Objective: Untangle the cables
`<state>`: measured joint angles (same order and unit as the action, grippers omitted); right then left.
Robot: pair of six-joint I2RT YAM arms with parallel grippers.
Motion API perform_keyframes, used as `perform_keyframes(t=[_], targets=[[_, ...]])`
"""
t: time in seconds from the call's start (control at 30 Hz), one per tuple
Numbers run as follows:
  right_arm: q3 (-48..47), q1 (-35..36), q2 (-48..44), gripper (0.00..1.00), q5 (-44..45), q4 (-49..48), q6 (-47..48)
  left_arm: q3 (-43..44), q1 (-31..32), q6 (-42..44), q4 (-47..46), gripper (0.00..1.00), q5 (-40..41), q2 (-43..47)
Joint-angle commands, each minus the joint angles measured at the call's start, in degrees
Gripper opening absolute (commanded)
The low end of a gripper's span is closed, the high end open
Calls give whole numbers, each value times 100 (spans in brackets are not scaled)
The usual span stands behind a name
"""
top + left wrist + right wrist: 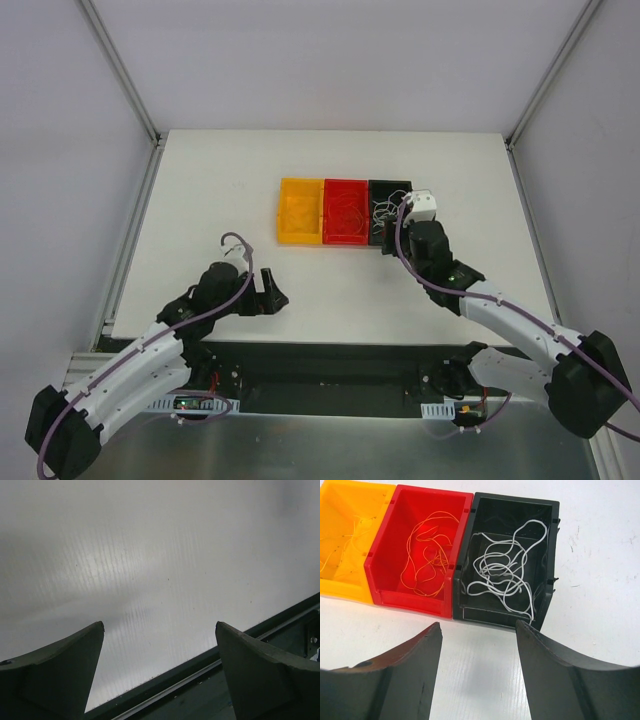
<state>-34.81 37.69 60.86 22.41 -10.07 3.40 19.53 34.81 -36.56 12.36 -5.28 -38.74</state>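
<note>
Hovering spread by the black bin (485,615), the right gripper (479,630) should pinch just one loop of white cable (496,565); the left gripper (160,627) moves spread by the near edge.

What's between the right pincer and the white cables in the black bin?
Right wrist view: a strip of bare table, then the near wall of the black bin. The white cables lie inside it, beyond the open right pincer.

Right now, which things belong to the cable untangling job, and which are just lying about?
Job: white wires in the black bin; orange wires in the red bin; thin wires in the yellow bin; right gripper, open, facing them.
Not the job: purple arm cables; left gripper, open over the table.
</note>
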Motion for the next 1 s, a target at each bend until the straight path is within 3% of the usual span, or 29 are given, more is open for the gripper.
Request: perform_keyframes(t=[0.0,0.2,0.3,0.43,0.53,0.63,0.73,0.83,0.97], targets=[[-9,-25,-223,63,-9,-215,-129,-300,0,-282,-937,93,-334,726],[106,-34,-663,65,-378,-215,-550,-318,0,-194,-1007,93,-421,1324],[18,-34,-961,66,-658,363,-700,-353,0,-177,-1051,93,-561,1632],[535,-25,-2328,69,-1141,1215,-893,-502,0,-133,-1087,93,-746,2106],[1106,-25,-3840,80,-1432,1725,-1366,-757,0,-98,-1209,93,-878,2537],[1511,-16,-5238,100,-1635,2279,-2174,-1064,0,-132,-1436,93,-992,2950],[1792,-25,-5996,96,-1530,2868,-2537,-1398,0,-273,-1631,93,-1002,3381],[2144,-25,-6577,96,-1485,2835,-2870,-1618,0,-387,-1640,94,-984,3697],[2014,-25,-6465,96,-1046,3142,-2934,-1593,0,-396,-1640,94,-1107,3699]])
